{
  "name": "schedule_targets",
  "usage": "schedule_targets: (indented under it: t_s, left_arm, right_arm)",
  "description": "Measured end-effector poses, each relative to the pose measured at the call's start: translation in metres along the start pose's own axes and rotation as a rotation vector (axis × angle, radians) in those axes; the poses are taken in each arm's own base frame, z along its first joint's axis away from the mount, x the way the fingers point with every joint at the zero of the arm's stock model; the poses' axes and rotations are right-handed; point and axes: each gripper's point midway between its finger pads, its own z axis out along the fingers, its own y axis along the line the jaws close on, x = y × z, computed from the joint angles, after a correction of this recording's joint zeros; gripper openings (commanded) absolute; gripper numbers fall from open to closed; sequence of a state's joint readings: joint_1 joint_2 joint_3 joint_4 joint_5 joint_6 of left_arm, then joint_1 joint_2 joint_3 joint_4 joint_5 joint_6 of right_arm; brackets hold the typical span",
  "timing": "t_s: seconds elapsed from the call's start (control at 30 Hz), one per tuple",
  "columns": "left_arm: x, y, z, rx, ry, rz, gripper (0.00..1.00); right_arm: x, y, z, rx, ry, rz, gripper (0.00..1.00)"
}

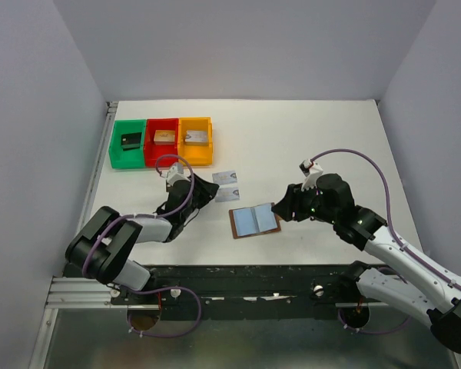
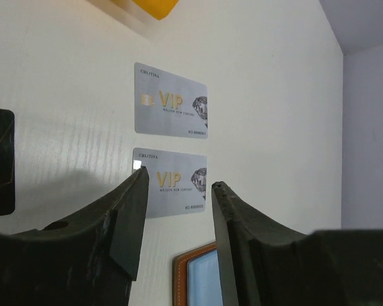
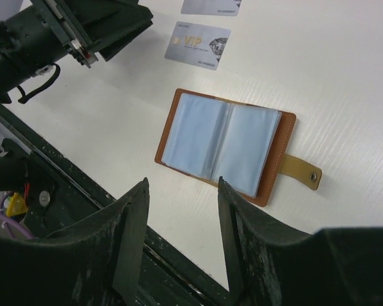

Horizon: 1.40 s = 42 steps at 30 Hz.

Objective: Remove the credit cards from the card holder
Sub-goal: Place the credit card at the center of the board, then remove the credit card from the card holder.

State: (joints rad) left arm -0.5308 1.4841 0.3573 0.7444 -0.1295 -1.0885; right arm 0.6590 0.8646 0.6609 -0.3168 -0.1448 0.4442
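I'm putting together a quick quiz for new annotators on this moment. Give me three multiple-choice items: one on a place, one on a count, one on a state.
1. Where do the silver VIP cards lie?
A) in the orange bin
B) tucked into a sleeve
C) on the table, outside the card holder

2. How many cards lie loose on the table?
A) two
B) one
C) four

3. How is the card holder?
A) snapped shut
B) lying open and flat
C) standing on edge

Answers:
1. C: both cards rest on the white surface, apart from the holder.
2. A: the left wrist view shows two, one past the other.
3. B: its pale blue pages face up and the snap strap hangs free.
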Motion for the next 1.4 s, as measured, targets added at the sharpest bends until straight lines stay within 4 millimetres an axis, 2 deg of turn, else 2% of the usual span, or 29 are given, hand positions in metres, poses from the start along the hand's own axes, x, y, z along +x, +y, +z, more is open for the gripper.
schedule_targets:
  t_s: [0.13,0.27,0.43,0.5,0.53,0.6,0.77,0.97,1.1,1.4]
  left_arm:
    - [-0.010,-0.001,0.001,-0.044,-0.013,0.050,0.59]
    - [-0.022,0.000,-0.002,-0.115,-0.024,0.118,0.63]
    - [-0.051,-0.024,-0.016,-0.160,-0.080,0.236,0.74]
    - [-0.055,-0.035,-0.024,-0.154,-0.091,0.274,0.84]
    - [-0.056,-0.041,-0.030,-0.149,-0.093,0.289,0.99]
    - [-0.053,-0.043,-0.039,-0.154,-0.081,0.304,0.99]
    - [-0.048,-0.032,-0.062,-0.181,-0.050,0.299,0.99]
    - [-0.035,-0.022,-0.081,-0.106,-0.026,0.279,0.96]
    - [-0.026,-0.020,-0.084,-0.084,0.006,0.281,0.95]
    - [-0.013,-0.028,-0.081,-0.036,0.077,0.303,0.92]
  right_arm:
    - [0.000,-0.006,0.000,0.035,-0.005,0.002,0.56]
    - [0.005,-0.027,0.004,0.142,0.009,0.015,0.59]
    - [0.024,-0.055,0.018,0.268,0.114,0.056,0.60]
    - [0.034,-0.067,0.025,0.312,0.160,0.085,0.61]
    - [0.039,-0.074,0.027,0.334,0.181,0.099,0.61]
    - [0.046,-0.085,0.031,0.371,0.212,0.128,0.62]
    - [0.055,-0.106,0.036,0.434,0.251,0.181,0.61]
    - [0.070,-0.117,0.045,0.446,0.314,0.215,0.53]
    - [0.078,-0.118,0.050,0.436,0.347,0.231,0.47]
    - [0.077,-0.118,0.062,0.398,0.341,0.269,0.35]
